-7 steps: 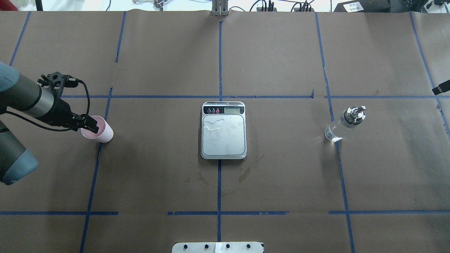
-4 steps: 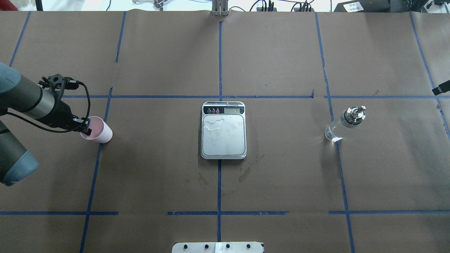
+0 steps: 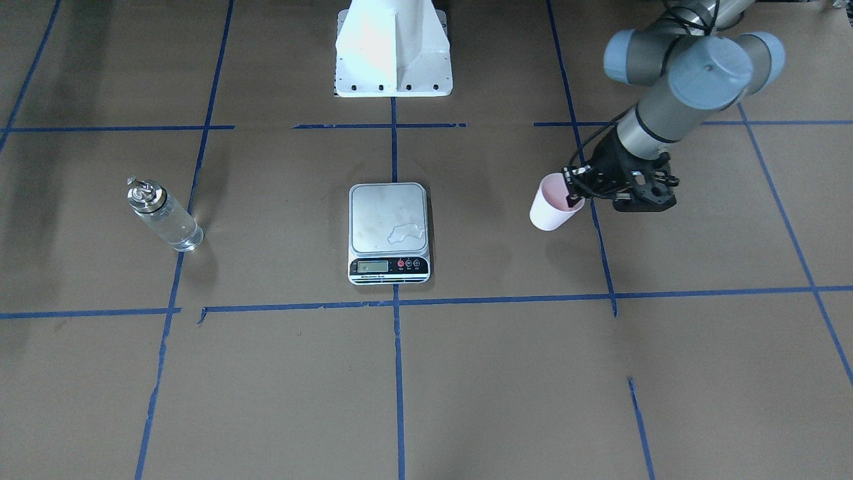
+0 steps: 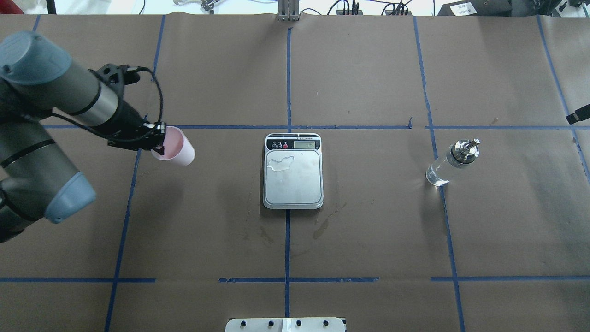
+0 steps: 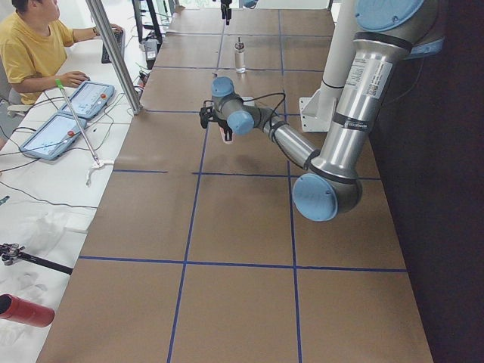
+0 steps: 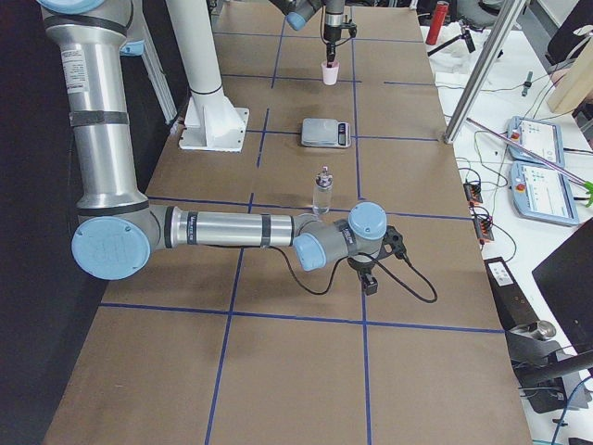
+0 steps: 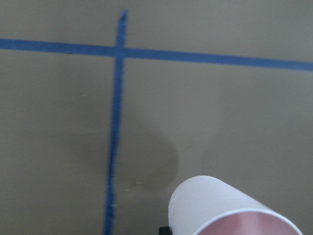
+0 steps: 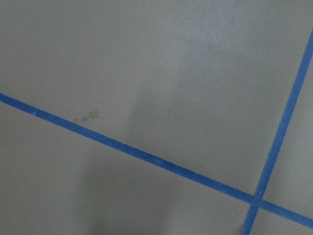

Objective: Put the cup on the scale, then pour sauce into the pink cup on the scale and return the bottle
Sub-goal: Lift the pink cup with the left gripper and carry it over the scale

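My left gripper [image 4: 158, 140] is shut on the rim of the pale pink cup [image 4: 176, 147] and holds it, tilted, above the table, left of the scale. The cup also shows in the front view [image 3: 552, 208] with the gripper [image 3: 574, 195], and in the left wrist view [image 7: 230, 210] above its shadow. The silver scale [image 4: 293, 177] lies at the table's middle with a small puddle [image 4: 281, 163] on its platform. The clear glass bottle [image 4: 449, 165] with clear liquid stands to the scale's right. My right gripper [image 6: 371, 278] hangs low near the table's right end; I cannot tell its state.
Blue tape lines [image 4: 287, 78] cross the brown paper table. Wet stains [image 4: 322, 226] lie just in front of the scale. The robot's white base [image 3: 392, 47] stands in front of the scale. An operator [image 5: 34, 53] sits with tablets beyond the far edge.
My left arm has lifted the cup off the table and carried it to the right and farther away, towards the scale. The scale and bottle have not moved.
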